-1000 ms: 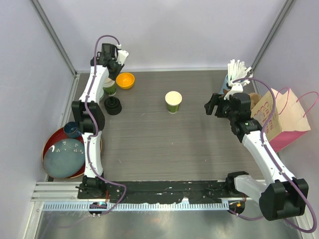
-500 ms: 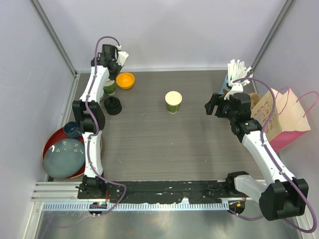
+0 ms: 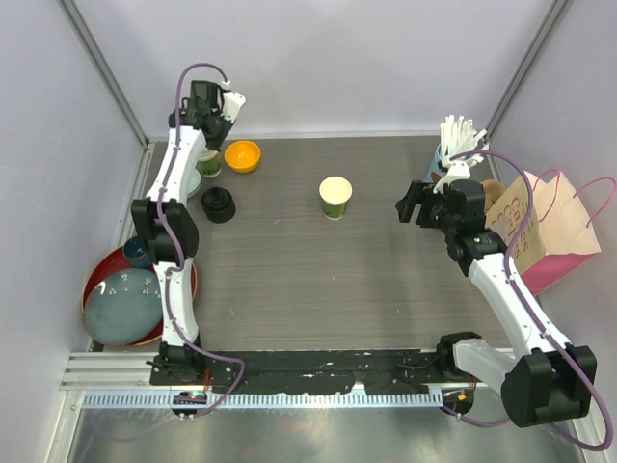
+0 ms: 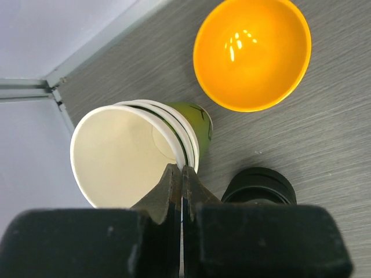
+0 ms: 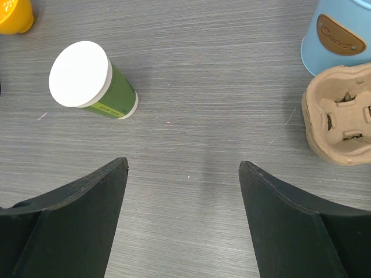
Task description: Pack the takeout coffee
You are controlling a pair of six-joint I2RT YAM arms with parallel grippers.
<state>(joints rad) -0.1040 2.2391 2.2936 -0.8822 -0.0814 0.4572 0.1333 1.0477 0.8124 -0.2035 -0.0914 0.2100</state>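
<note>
One takeout coffee cup (image 3: 335, 197) stands open-topped mid-table, dark green with a white inside; it also shows upper left in the right wrist view (image 5: 93, 81). In the back-left corner is a nested stack of the same green cups (image 4: 194, 124). My left gripper (image 4: 182, 169) is shut on the near rim of the top cup (image 4: 124, 153); from above, the arm covers most of that stack (image 3: 208, 166). A stack of black lids (image 3: 219, 204) stands beside it (image 4: 259, 185). My right gripper (image 5: 182, 165) hangs open over bare table, right of the middle cup (image 3: 410, 204).
An orange bowl (image 3: 242, 154) sits right of the cup stack (image 4: 252, 53). A light-blue cup of white straws (image 3: 448, 152), a cardboard cup carrier (image 5: 342, 119) and a pink paper bag (image 3: 549, 227) are at the right. A red tray (image 3: 101, 268) holding a blue plate is front left.
My left jaws have shut on the top cup's rim and the left wrist has shifted slightly toward the back. The right arm has not moved.
</note>
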